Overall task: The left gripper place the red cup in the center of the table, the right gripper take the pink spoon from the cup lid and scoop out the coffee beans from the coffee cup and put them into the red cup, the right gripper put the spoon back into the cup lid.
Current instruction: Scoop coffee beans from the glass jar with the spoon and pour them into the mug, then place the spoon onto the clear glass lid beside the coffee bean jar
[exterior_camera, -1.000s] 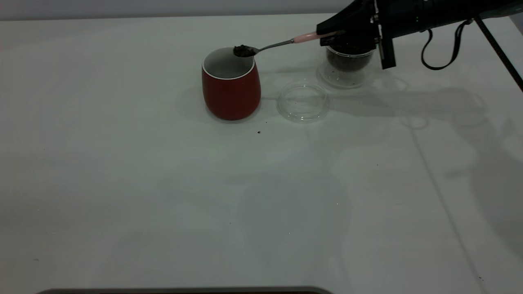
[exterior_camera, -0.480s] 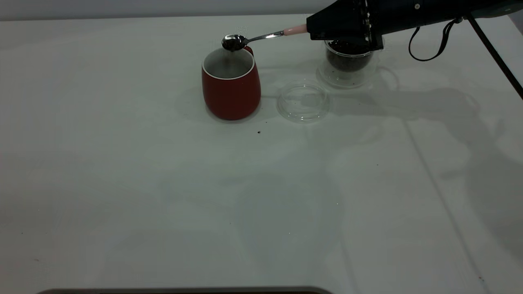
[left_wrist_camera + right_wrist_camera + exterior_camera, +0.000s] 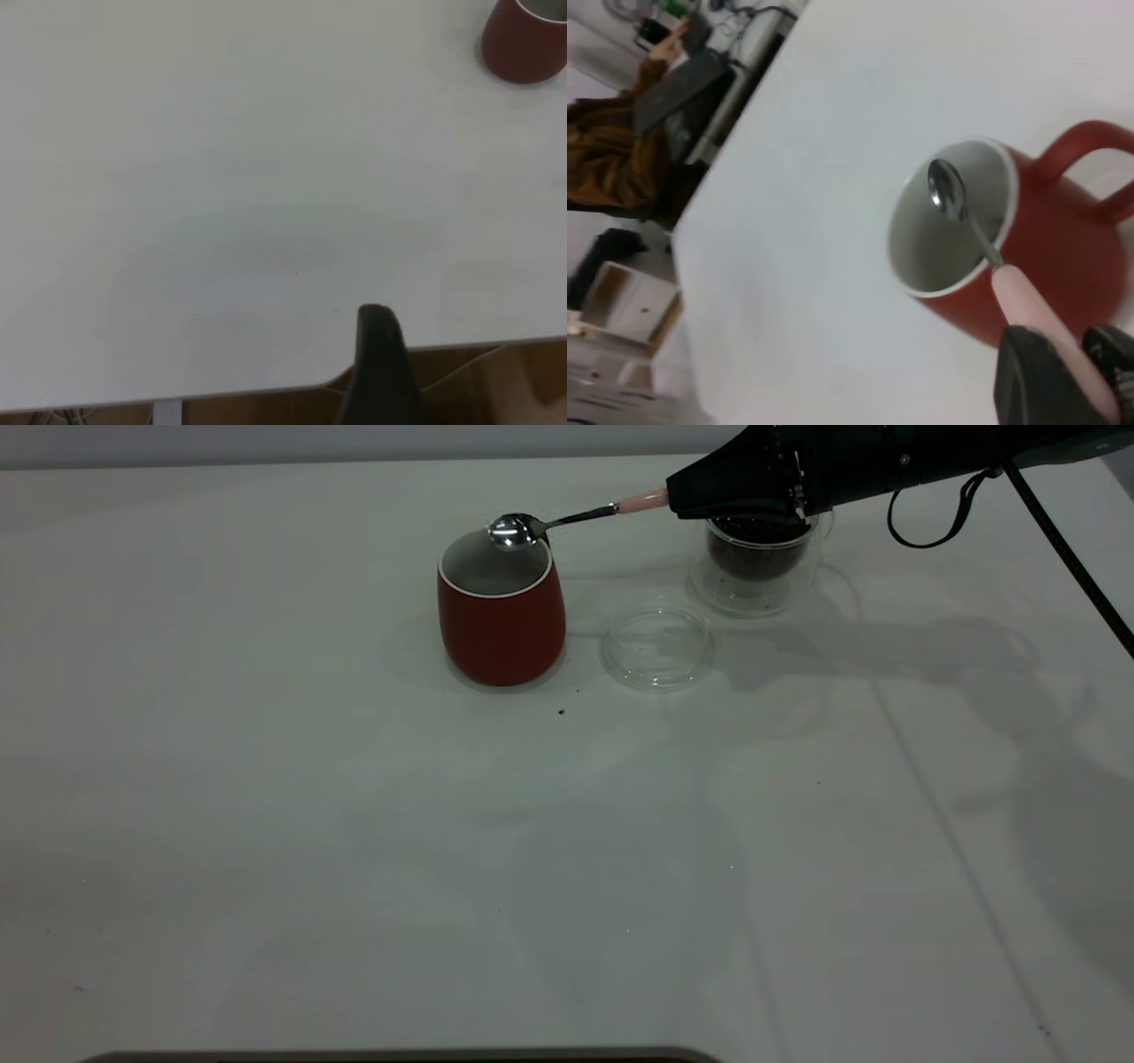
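Nearest the exterior camera, only bare white table (image 3: 354,850), marked by a few tiny dark specks, one speck (image 3: 562,712) lying just in front of the mug. Farther back, near the middle, the red cup (image 3: 501,615) standing upright, white inside, handle turned toward the far side. Just beside it on the right, apart from it, the cup lid (image 3: 656,647), clear, flat on the table, holding nothing. Behind the lid, the coffee cup (image 3: 756,565), clear glass, with dark coffee beans (image 3: 755,552) heaped inside. Directly above that glass, the right gripper (image 3: 687,496), fingers closed tight on the pale handle of the pink spoon (image 3: 567,518). Reaching left from the claw, neck nearly level, shiny bowl poised over the far rim of the mug's mouth, bowl bare and bright in both the exterior and right wrist views. Left gripper out of the exterior view, parked near a table edge well away from the mug; only one dark finger (image 3: 381,367) visible in the left wrist view, opening impossible to tell.
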You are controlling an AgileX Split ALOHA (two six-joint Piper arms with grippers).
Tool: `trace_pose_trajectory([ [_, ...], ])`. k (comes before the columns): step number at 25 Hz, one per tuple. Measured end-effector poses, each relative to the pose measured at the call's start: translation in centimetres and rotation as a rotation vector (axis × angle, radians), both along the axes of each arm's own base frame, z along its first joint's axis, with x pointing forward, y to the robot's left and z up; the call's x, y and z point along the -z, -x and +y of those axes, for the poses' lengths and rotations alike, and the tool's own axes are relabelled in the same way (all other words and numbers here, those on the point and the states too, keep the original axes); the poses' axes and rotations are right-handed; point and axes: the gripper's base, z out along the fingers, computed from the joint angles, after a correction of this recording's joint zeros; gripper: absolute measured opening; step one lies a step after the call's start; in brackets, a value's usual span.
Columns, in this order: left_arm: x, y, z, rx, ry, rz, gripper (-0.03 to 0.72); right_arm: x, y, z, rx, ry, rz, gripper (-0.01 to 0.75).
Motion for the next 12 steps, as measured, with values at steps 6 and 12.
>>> trace_pose_trajectory([
  [6,0.0,0.0,0.0,0.0,0.0,0.0,0.588,-2.4,0.4,-0.3,0.063,-0.045,0.143,0.11],
  [12,0.0,0.0,0.0,0.0,0.0,0.0,0.588,-2.7,3.9,-3.8,0.241,-0.124,0.336,0.11],
])
